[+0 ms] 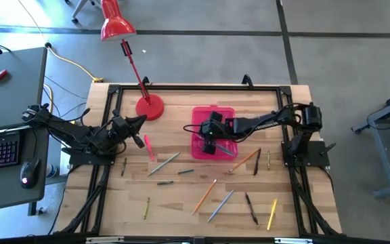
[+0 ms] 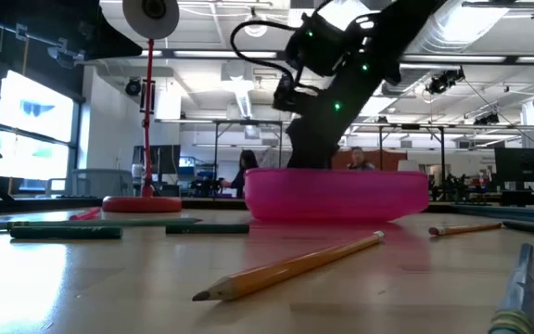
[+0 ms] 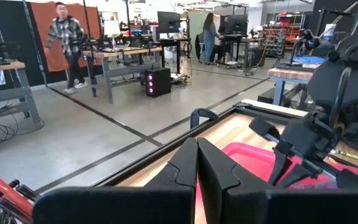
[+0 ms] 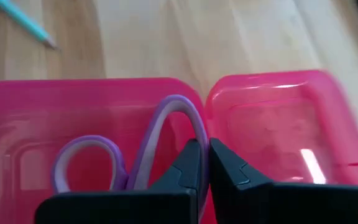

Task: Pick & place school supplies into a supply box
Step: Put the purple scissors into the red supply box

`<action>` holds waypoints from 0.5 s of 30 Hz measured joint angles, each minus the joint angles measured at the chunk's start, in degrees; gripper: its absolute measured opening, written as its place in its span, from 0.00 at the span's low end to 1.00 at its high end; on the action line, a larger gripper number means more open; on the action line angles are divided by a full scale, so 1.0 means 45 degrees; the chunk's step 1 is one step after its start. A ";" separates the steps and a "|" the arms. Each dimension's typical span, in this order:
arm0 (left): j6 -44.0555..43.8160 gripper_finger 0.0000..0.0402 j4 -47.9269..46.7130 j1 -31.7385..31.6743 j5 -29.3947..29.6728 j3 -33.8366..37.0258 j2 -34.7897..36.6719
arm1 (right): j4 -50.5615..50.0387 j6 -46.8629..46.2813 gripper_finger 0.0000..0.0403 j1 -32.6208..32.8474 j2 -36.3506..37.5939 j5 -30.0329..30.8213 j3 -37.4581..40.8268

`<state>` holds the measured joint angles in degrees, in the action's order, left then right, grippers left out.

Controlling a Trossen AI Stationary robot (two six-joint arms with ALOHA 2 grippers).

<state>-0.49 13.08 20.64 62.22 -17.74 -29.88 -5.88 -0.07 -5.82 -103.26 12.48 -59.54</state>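
Inside pink case [image 4: 73, 124], scissors [image 4: 135, 155] beside right tool [image 4: 204, 165]

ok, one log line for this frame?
right tool: shut on scissors, over pink box | left tool: shut, empty, table's left | pencils loose on table

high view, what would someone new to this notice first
The hot-pink supply box stands open at the middle of the table, with the right gripper down inside it, shut on the purple-handled scissors. A red desk lamp rises at the table's back left, and pencils and pens lie scattered over the front half, such as an orange pencil. The left gripper waits by the lamp base.
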 joint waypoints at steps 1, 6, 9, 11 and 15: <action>0.0002 0.10 -0.0003 -0.0002 0.0000 0.0000 -0.0002 | 0.0201 0.0003 0.00 0.0000 0.0000 -0.0119 0.0229; 0.0010 0.10 0.0000 0.0000 0.0000 0.0000 0.0002 | 0.1502 0.0126 0.00 0.0136 0.0002 -0.0325 0.1120; 0.0017 0.10 0.0000 0.0000 0.0002 0.0000 0.0000 | 0.2156 0.0660 0.02 0.0258 0.0000 -0.0341 0.1499; 0.0019 0.10 0.0000 -0.0002 0.0003 0.0000 0.0001 | 0.2599 0.1102 0.04 0.0346 0.0003 -0.0316 0.1740; 0.0044 0.10 0.0000 0.0000 0.0000 0.0000 0.0002 | 0.2925 0.1750 0.07 0.0466 0.0004 -0.0316 0.2035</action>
<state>-0.30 13.08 20.64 62.22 -17.74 -29.87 7.29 7.81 -3.73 -103.24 11.06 -50.38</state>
